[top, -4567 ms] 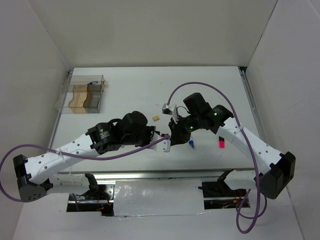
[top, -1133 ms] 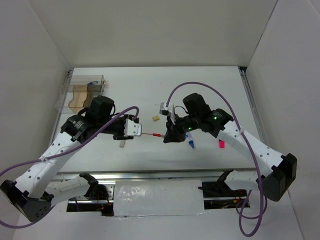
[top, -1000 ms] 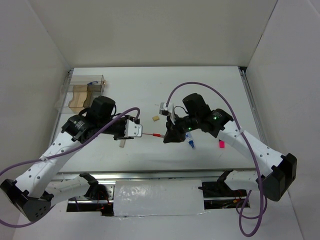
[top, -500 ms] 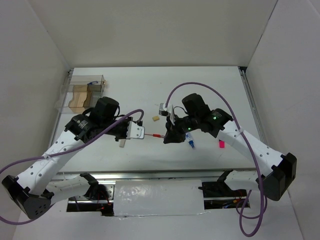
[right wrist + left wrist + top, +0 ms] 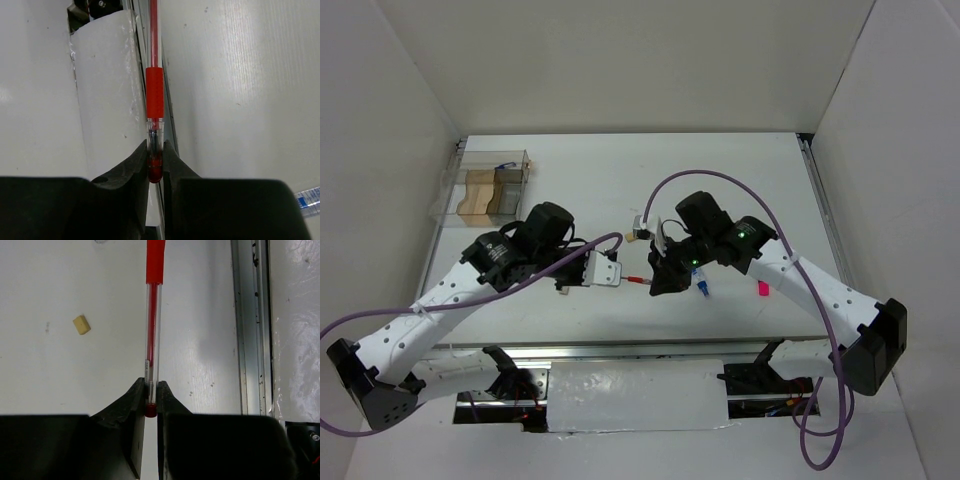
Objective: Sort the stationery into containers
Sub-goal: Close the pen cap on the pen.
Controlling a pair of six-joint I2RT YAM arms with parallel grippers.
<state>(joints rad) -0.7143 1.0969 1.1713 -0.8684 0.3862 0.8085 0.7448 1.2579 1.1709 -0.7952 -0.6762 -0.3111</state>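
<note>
A thin red pen [image 5: 636, 279] hangs level above the table between my two grippers. My left gripper [image 5: 619, 276] is shut on its plugged end [image 5: 151, 407]. My right gripper [image 5: 655, 281] is shut on its capped end [image 5: 155, 167]. The clear compartment box [image 5: 485, 188] with tan and brown blocks stands at the far left. A clear blue-capped tube [image 5: 701, 287] lies just right of my right gripper and shows in the right wrist view [image 5: 308, 199]. A pink-black marker [image 5: 762, 289] lies further right. A tan eraser block [image 5: 81, 324] lies on the table.
A small pale stick-like item [image 5: 561, 290] lies on the table under my left arm. The table's metal front rail [image 5: 247, 325] runs close by the pen. Purple cables loop over both arms. White walls close in the table on three sides.
My left arm has moved right and slightly nearer, closing the gap to my right gripper. The red pen stays held at both ends. The right arm has barely shifted.
</note>
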